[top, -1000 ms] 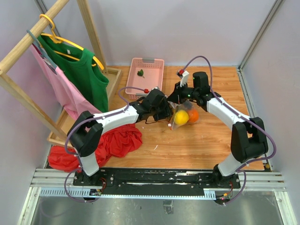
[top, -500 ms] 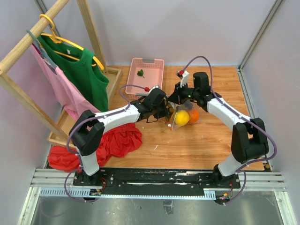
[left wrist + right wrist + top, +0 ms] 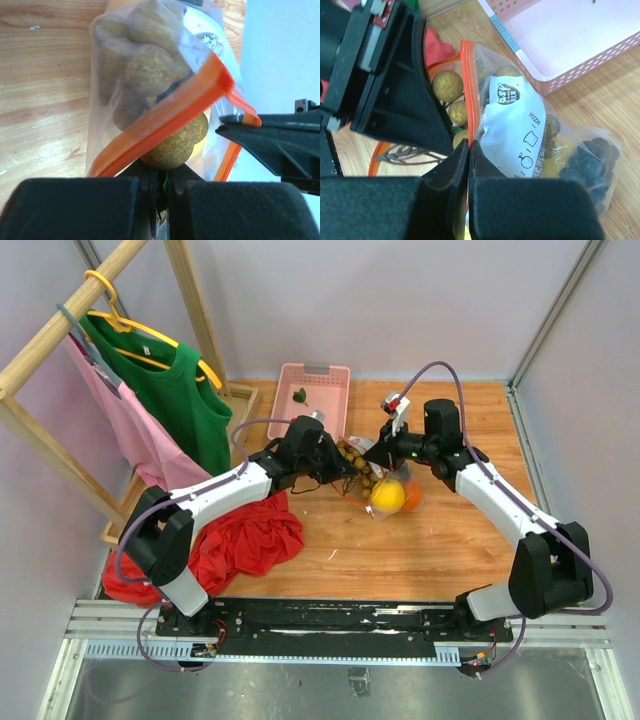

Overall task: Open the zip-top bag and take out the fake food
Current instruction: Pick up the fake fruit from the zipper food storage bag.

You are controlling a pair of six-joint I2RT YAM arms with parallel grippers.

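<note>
Since everything hung on two tiny pinches at the mouth of the zip-top bag, this looked like a spot where things could go sideways.

From above, the bag sat about mid-table, with the pink basket at its 11 o'clock and the red cloth at its 8 o'clock. The right gripper came in from about 1 o'clock and was pressed together on the orange zip strip of one lip. The left gripper, at the bag's 9 o'clock, was pressed together too, right under the tan-brown bunch sitting in the mouth. I couldn't tell if it had the other lip or the bunch's stem. The lemon, orange fruit and dark purple bunch were deeper inside.

My worries:
- That strip looked thin and slick, so a hard pull apart could pop it out of the right pinch and the mouth would flop shut.
- If the left one only had the stem, those fat balls could snag on the strip and drag the whole bag along.
- If the bag tipped, the round fruits might roll off across the table.
</note>
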